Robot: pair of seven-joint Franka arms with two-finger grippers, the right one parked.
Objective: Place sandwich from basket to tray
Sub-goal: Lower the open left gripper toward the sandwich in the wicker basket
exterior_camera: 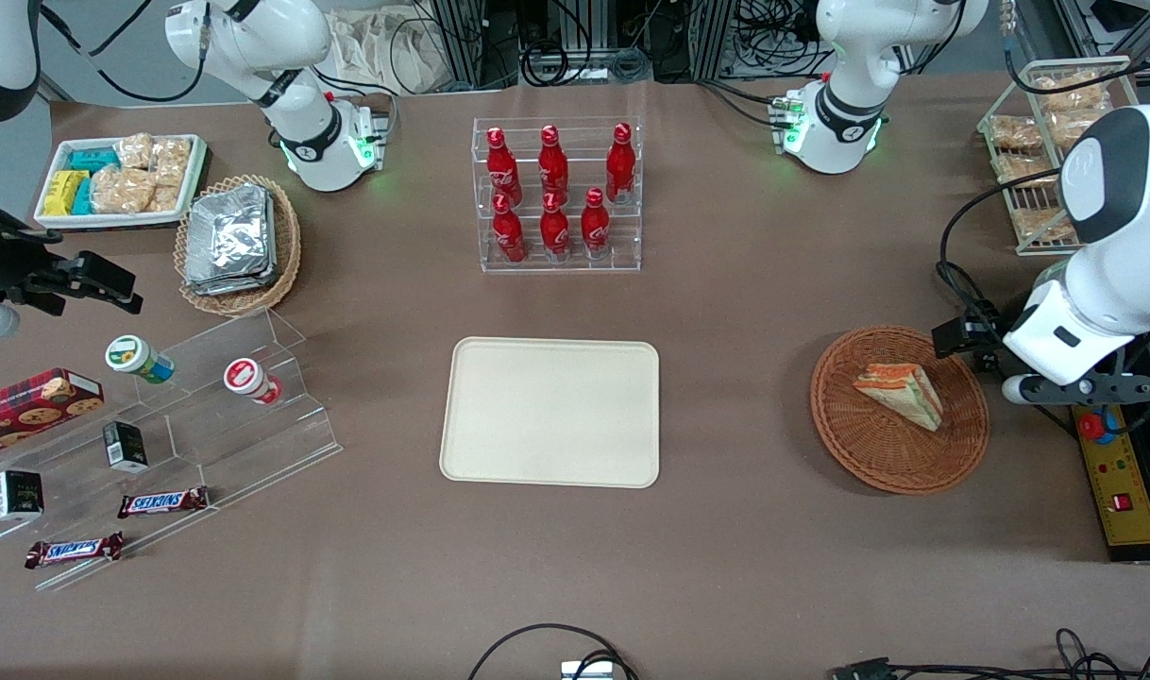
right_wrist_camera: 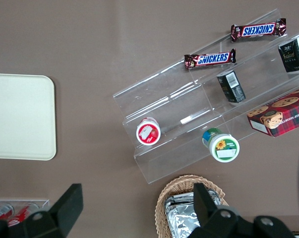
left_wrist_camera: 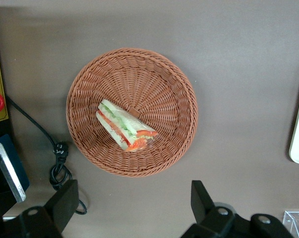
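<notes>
— Brown cloth covers the whole table [exterior_camera: 726,312], and I see nothing on it between the two places I need. Do you see the target?

— Yes. The small triangular wedge sandwich with pale bread and orange and green filling [left_wrist_camera: 125,125] lies inside the round shallow brown wicker basket [left_wrist_camera: 85,84], toward the working arm's end of the table. It rests flat, a little off the basket's middle.

— And my gripper [left_wrist_camera: 134,210]?

— It hangs above the table just beside the basket's rim. The jaws stand wide apart and hold nothing.

— So I judge I am in the approach step; the pick is not yet begun. Next I must bring the gripper over the sandwich, turn the fingers so they close across the wedge's flat faces, and go down gently, because the wrap may slip.

— After that, the large flat cream-beige rectangular tray [exterior_camera: 549,412] waits at the table's middle, well apart from the basket.
</notes>
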